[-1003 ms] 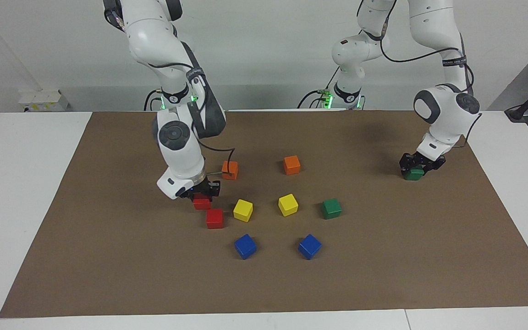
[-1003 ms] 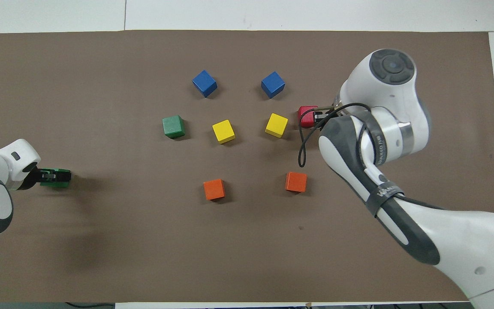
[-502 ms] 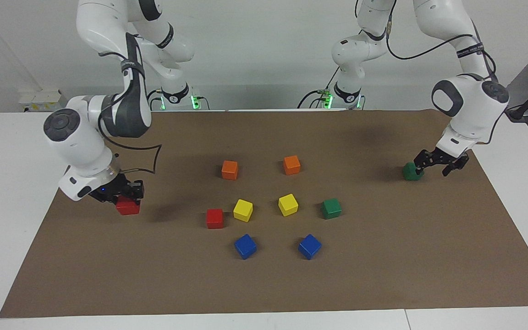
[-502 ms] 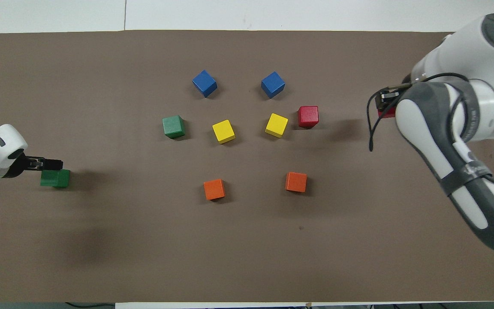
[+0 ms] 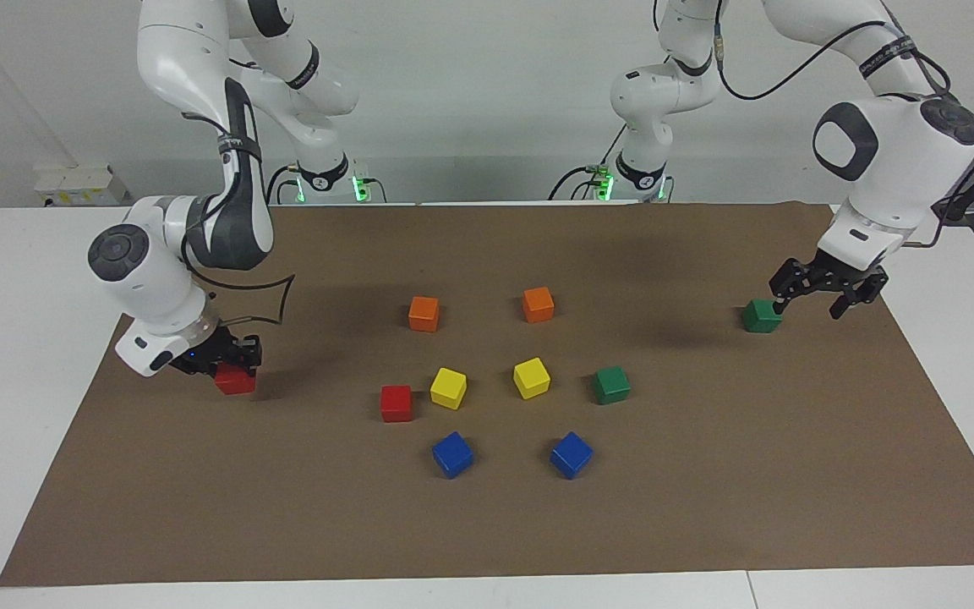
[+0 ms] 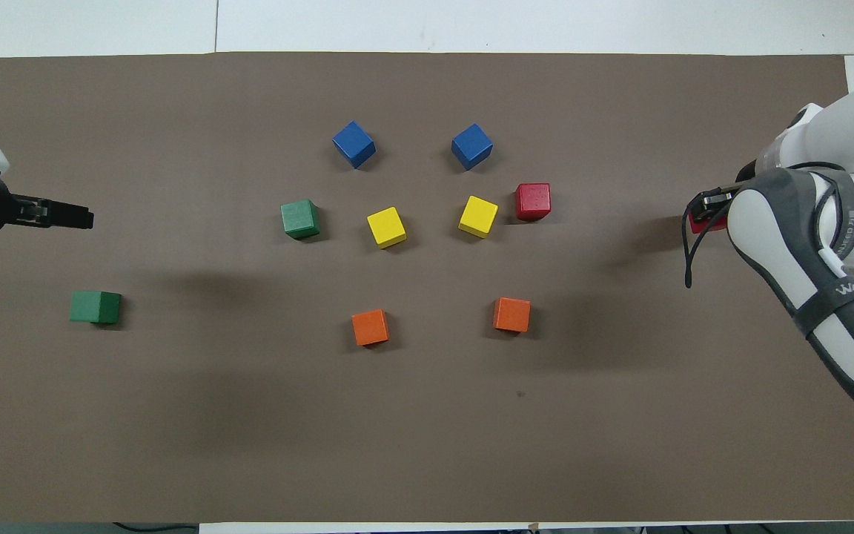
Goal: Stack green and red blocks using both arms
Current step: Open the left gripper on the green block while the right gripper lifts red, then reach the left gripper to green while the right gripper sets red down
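Left claw (image 5: 821,290) gapes above the squared green block (image 5: 761,315); right claw (image 5: 229,359) apparently grips a red block (image 5: 236,381).

Left gripper (image 5: 820,297) raised with fingers spread wide, empty, high above the brown mat (image 5: 707,507) at the left arm's end; right gripper (image 5: 229,359) low over the same mat's other end, clamped on something red.
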Controlling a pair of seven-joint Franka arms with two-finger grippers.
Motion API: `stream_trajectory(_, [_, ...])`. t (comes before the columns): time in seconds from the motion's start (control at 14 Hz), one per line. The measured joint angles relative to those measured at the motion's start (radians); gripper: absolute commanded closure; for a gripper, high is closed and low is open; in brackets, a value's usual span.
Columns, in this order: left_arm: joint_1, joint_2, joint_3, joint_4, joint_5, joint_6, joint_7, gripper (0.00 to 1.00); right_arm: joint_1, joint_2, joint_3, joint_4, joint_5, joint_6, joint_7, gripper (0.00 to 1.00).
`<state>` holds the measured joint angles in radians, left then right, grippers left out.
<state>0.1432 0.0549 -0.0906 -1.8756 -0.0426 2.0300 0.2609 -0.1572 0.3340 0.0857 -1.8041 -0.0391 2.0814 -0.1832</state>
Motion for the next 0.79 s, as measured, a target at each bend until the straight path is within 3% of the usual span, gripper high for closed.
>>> stream_trajectory(0.36, [-0.056,-0.018,-0.004,0.02,0.0,0.001,-0.034,0.0,0.0,-0.001,0.0,-0.071,0.0,0.077,-0.025,1.0])
stream_trajectory(0.79, [-0.167,0.03,-0.009,0.019,0.0,0.155,-0.22,0.0,-0.003,-0.002,0.0,-0.115,0.0,0.134,-0.025,1.0])
